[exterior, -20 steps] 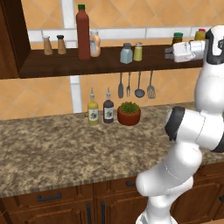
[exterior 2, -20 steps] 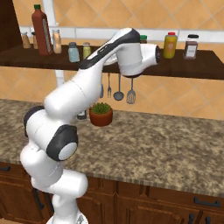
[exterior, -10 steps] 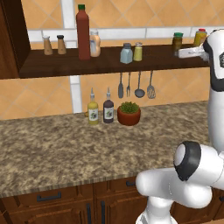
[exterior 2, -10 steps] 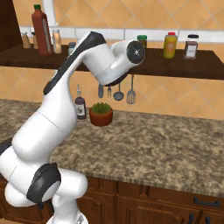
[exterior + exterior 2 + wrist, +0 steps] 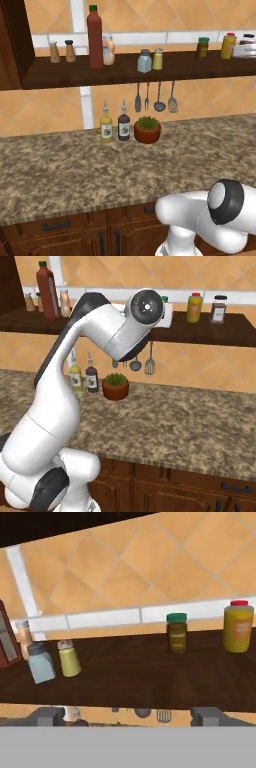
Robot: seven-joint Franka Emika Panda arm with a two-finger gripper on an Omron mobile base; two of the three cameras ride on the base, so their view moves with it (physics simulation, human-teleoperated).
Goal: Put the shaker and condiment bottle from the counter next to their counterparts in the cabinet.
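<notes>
Hand view: the shaker (image 5: 69,658), a small yellow-green cylinder with a pale grey cap, stands upright on the dark brown wooden shelf of the cabinet (image 5: 150,677), just beside the pale blue-grey shaker (image 5: 40,662) with its grey cap. In the left base view the same pair stands side by side near the middle of the shelf, the yellow-green shaker (image 5: 157,59) to the right of the blue-grey one (image 5: 144,61). The condiment bottle (image 5: 94,37), tall, slim and red with a small green cap, stands upright farther left on the shelf, touching or nearly touching the squat peach-and-white bottle (image 5: 108,50) just behind it; its label faces right, but no writing on it can be read. Two tan shakers, the left one light-capped and the right one dark-capped, stand near the dark side panel at the shelf's left end. Toward the right end are a dark jar with a green lid (image 5: 176,633) and a yellow jar with a red lid (image 5: 237,626), whose labels are too blurred to read. The gripper (image 5: 129,716) is held in front of the shelf edge, its two finger tips spread wide with nothing between them. Below the shelf, a yellow pointed-nozzle bottle (image 5: 106,126), a dark pointed-nozzle bottle (image 5: 123,124) and a potted plant (image 5: 147,130) stand on the granite counter (image 5: 75,170), beneath hanging utensils (image 5: 155,97).
</notes>
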